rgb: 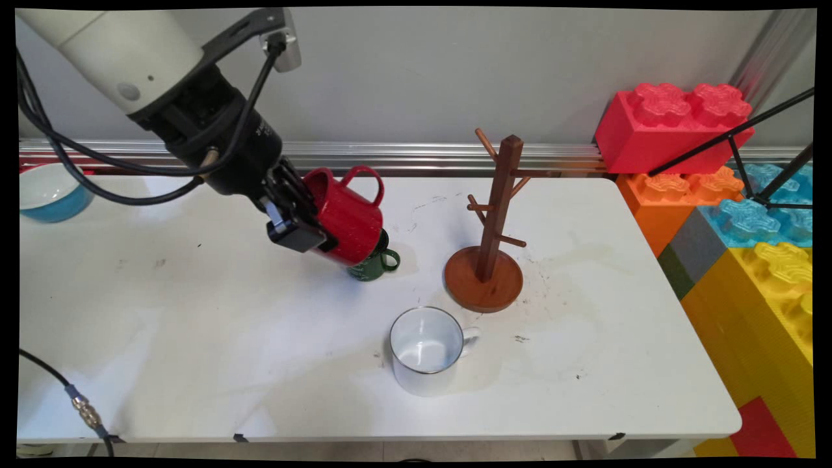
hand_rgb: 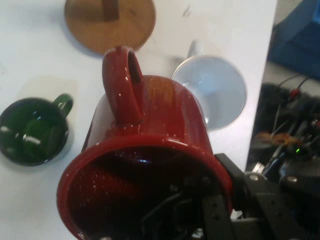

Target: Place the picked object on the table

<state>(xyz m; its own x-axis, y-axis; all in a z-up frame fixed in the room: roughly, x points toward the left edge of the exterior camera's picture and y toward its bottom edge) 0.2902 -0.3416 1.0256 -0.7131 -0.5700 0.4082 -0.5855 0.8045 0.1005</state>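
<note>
Here, near to far. White enamel mug (rgb: 426, 351), lower centre of main view, upright on desk (rgb: 195, 338), nothing inside. Wooden mug tree (rgb: 489, 227) right of centre, pegs bare. Small green cup (rgb: 376, 263) upright at centre, contents unclear. Claw (rgb: 305, 218), centre left, pinching red mug (rgb: 344, 211) by rim, one finger inside, mug tilted, lifted above green cup, handle up, nothing visible inside. Judgement: keep grip firm, clear green cup. Blue bowl (rgb: 49, 195) far left.

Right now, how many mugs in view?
3. Red mug tilted in the end effector above the table; green mug just beneath it; white mug near the front edge.
</note>
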